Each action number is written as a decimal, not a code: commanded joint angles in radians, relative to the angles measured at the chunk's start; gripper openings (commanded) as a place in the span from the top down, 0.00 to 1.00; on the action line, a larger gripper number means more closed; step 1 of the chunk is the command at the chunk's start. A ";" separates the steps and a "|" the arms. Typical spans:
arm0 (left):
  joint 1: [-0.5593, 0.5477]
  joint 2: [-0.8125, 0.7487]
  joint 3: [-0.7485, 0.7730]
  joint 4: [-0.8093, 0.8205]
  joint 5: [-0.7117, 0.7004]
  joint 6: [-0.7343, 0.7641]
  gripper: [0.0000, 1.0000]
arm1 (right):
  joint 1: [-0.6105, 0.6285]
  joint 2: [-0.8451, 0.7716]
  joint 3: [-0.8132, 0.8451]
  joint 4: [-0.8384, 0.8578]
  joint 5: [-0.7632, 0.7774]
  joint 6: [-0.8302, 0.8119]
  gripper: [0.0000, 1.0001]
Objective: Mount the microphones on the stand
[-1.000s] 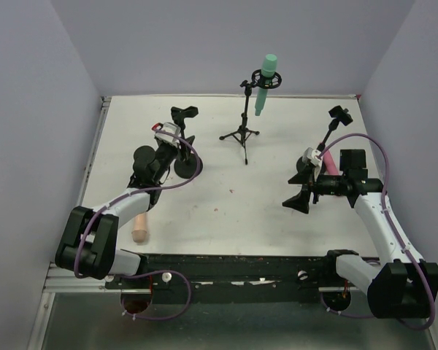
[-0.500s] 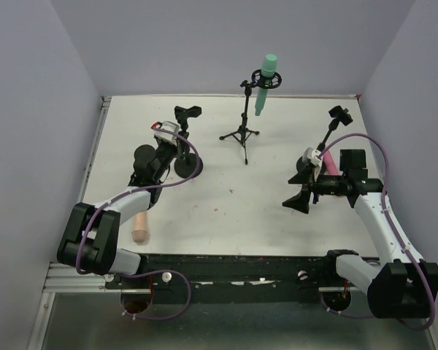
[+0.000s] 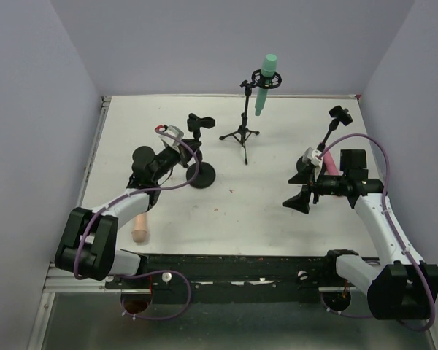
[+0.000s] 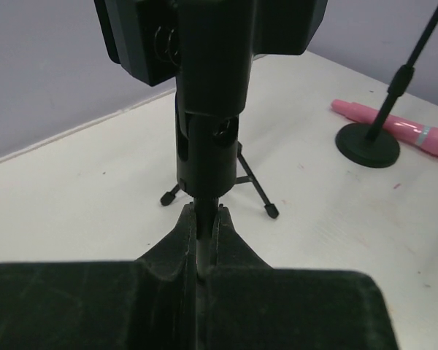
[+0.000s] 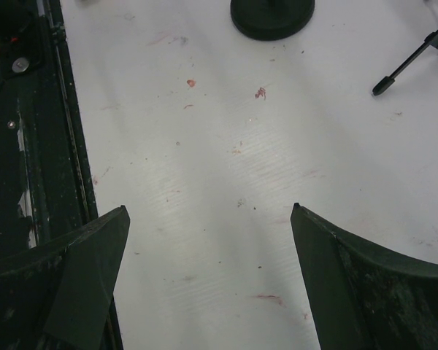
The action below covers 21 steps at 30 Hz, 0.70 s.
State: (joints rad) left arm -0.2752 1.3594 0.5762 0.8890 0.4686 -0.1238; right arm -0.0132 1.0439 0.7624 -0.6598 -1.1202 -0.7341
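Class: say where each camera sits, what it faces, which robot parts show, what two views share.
Top external: above, behind, looking down at the table; both arms show.
Left wrist: on the left hand, facing the gripped stand; shut fingers.
Right wrist: on the right hand, facing the table; open fingers.
Shared: top and left wrist, pink microphone.

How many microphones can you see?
3. The green microphone is up in the tripod stand at the back; the pink microphone lies by the right-hand stand; the beige microphone lies beside the left arm.
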 commanded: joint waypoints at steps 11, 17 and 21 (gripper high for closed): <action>-0.281 0.006 0.024 0.194 -0.026 -0.111 1.00 | 0.004 -0.012 0.020 0.008 -0.018 -0.007 0.00; -0.372 0.050 0.013 0.234 -0.168 -0.042 1.00 | 0.004 -0.010 0.018 0.011 -0.016 -0.007 0.00; -0.397 0.058 0.017 0.194 -0.209 0.002 1.00 | 0.004 -0.010 0.018 0.011 -0.016 -0.007 0.00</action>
State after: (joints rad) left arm -0.6502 1.4174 0.5762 1.0035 0.3672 -0.1898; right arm -0.0132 1.0401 0.7624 -0.6594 -1.1202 -0.7341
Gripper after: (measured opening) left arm 0.058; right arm 0.998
